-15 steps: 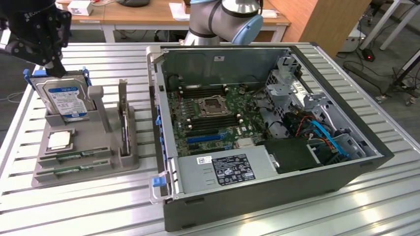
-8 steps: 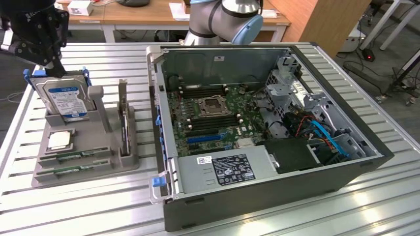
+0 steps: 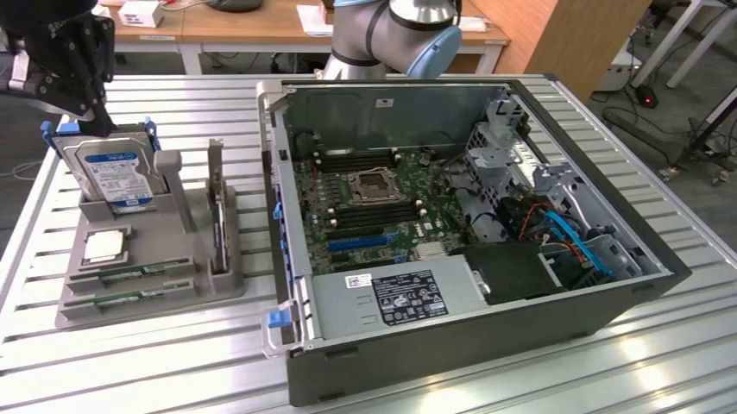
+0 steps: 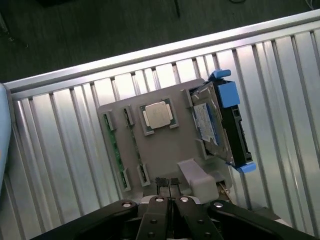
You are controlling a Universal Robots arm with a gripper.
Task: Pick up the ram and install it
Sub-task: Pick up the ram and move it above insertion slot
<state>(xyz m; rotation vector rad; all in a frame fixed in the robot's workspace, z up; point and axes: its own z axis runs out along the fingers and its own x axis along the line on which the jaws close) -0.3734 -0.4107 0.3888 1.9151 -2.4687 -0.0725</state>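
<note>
Two green ram sticks lie in slots at the near end of a grey holder (image 3: 219, 280), one (image 3: 129, 274) just behind the other (image 3: 124, 298). In the wrist view they show as thin green edges (image 4: 114, 150) (image 4: 134, 142) beside the silver processor chip (image 4: 157, 116). My gripper (image 3: 98, 121) hangs above the middle of the holder, on the near side of the hard drive (image 3: 116, 172). Its fingers (image 4: 162, 186) are shut together with nothing between them. The gripper is well above the ram and touches neither stick.
An open computer case (image 3: 576, 216) fills the exterior view's right, motherboard (image 3: 381, 198) facing up with its long memory slots (image 3: 357, 157) around the processor socket. The hard drive (image 4: 220, 125) stands upright in its blue bracket. The slatted metal table (image 3: 150, 371) ends close beyond the holder.
</note>
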